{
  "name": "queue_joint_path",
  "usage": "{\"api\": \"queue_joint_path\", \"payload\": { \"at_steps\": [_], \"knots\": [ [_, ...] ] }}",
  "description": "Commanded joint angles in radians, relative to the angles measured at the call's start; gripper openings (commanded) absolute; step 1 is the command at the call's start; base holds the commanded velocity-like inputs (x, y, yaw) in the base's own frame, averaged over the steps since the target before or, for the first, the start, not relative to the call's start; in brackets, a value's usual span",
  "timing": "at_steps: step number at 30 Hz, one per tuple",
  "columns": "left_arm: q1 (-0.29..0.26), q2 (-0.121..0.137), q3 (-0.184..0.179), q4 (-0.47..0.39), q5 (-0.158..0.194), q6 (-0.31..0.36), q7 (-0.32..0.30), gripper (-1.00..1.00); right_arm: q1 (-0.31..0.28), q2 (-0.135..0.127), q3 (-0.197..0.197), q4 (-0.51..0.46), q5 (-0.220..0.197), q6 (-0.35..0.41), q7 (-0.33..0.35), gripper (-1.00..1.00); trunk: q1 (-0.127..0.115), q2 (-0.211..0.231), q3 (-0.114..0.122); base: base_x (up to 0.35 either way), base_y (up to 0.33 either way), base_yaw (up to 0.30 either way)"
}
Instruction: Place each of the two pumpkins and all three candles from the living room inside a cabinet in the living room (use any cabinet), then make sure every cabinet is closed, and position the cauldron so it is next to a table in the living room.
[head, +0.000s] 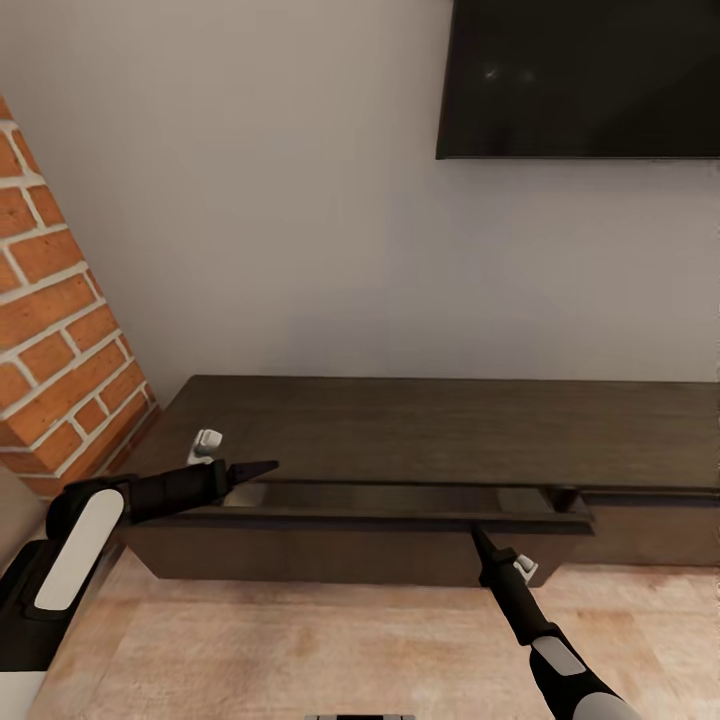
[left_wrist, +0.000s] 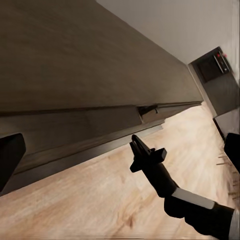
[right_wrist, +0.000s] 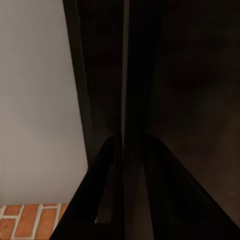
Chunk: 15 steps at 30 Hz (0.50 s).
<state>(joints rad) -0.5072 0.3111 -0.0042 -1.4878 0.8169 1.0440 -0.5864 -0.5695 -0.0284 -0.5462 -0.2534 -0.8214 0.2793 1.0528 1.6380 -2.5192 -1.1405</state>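
The right gripper (head: 478, 533) is pinching the top edge of the cabinet (head: 420, 430) drawer front (head: 350, 520) between its fingers, closed on it. That left-hand drawer is sitting pulled out from the low dark cabinet against the wall. The left gripper (head: 262, 467) is hovering over the drawer's far-left end, its fingers spread wide open. A brick column (head: 55, 300) is standing left; a television (head: 580, 78) is hanging above.
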Motion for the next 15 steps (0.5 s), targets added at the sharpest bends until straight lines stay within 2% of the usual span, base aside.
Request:
{"api": "queue_joint_path", "payload": {
  "at_steps": [1, 6, 15],
  "knots": [
    [-0.001, 0.002, 0.000, 0.000, -0.003, 0.003, -0.020, 1.00, 0.000, -0.001, -0.009, 0.002, -0.007, 0.006, 0.003, -1.00, 0.000, 0.000, -0.001, -0.166, 0.019, 0.000],
    [0.000, 0.009, 0.001, 0.001, -0.007, 0.003, -0.045, 1.00, 0.000, -0.001, -0.009, 0.001, -0.007, 0.006, 0.003, -1.00, 0.000, 0.000, -0.001, -0.074, 0.008, 0.000],
    [0.001, 0.011, 0.001, 0.000, -0.007, 0.003, -0.051, 1.00, 0.000, -0.001, -0.009, 0.002, -0.007, 0.006, 0.003, -1.00, 0.000, 0.000, -0.001, -0.108, 0.001, 0.000]
  ]
}}
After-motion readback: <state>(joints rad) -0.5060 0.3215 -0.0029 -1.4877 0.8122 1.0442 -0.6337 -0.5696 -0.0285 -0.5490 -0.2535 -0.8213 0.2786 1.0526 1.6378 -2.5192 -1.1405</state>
